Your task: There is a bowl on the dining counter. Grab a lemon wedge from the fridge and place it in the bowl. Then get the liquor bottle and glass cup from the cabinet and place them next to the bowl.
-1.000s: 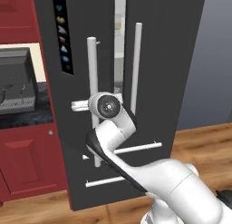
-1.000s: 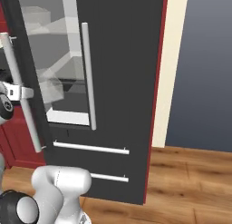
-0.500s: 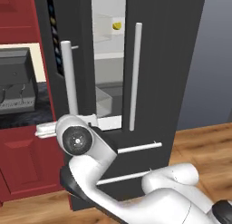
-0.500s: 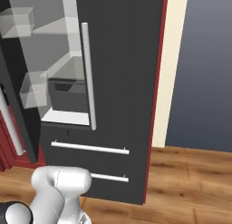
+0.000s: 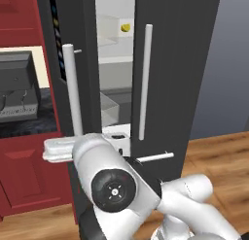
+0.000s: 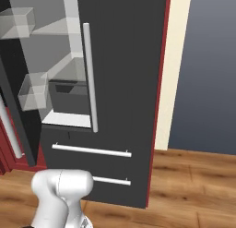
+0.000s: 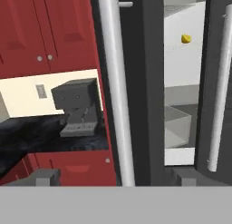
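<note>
Dark grey, the fridge [image 5: 180, 64] stands with its left door [image 7: 149, 82] swung ajar, pale shelves showing through the gap. Upper middle of the left base view, the lemon wedge [image 5: 125, 27] sits on a high shelf inside. At the bottom of the hand view, the gripper [image 7: 115, 177] is spread wide and empty, its fingertips [image 7: 45, 177] flanking the door's long pale bar handle [image 7: 115, 82].

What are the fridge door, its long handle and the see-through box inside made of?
The fridge door looks like dark grey matte metal, flat and without shine. Its handle looks like pale brushed metal, a smooth round bar. The bin seems to be clear plastic, since the shelf shows through it. All rendered, so only a guess.
</note>
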You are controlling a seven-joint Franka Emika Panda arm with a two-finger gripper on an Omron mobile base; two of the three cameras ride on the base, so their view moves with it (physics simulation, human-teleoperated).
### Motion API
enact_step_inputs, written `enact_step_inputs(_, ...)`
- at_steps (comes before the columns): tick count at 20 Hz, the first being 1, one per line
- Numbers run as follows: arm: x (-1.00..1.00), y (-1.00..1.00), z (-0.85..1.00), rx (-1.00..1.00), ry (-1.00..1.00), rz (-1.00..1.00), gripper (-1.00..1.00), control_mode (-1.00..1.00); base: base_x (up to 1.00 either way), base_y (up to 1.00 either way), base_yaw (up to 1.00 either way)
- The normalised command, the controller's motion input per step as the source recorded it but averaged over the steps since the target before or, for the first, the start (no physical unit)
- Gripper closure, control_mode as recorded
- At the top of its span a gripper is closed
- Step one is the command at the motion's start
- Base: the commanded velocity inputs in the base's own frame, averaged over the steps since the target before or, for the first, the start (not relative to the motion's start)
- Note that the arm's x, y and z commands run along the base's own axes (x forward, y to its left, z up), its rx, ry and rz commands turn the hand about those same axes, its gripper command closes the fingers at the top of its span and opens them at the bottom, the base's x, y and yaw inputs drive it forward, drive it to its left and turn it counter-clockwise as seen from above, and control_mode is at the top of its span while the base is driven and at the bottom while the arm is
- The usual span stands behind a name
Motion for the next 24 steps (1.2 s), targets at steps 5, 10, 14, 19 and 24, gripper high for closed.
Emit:
enact_step_inputs(5, -0.47, -1.0, 0.36, 0.27, 0.0, 0.09, -1.0, -1.0, 0.0, 0.0, 0.0)
enact_step_inputs(10, -0.05, -1.0, 0.09, 0.3, 0.02, 0.11, -1.0, -1.0, 0.0, 0.0, 0.0)
enact_step_inputs(14, 0.05, -1.0, 0.01, 0.33, 0.05, 0.16, -1.0, -1.0, 0.0, 0.0, 0.0)
enact_step_inputs(19, 0.39, -1.0, 0.0, 0.33, 0.11, 0.2, -1.0, -1.0, 0.0, 0.0, 0.0)
enact_step_inputs(24, 0.75, -0.39, 0.0, 0.24, 0.15, 0.1, -1.0, -1.0, 0.0, 0.0, 0.0)
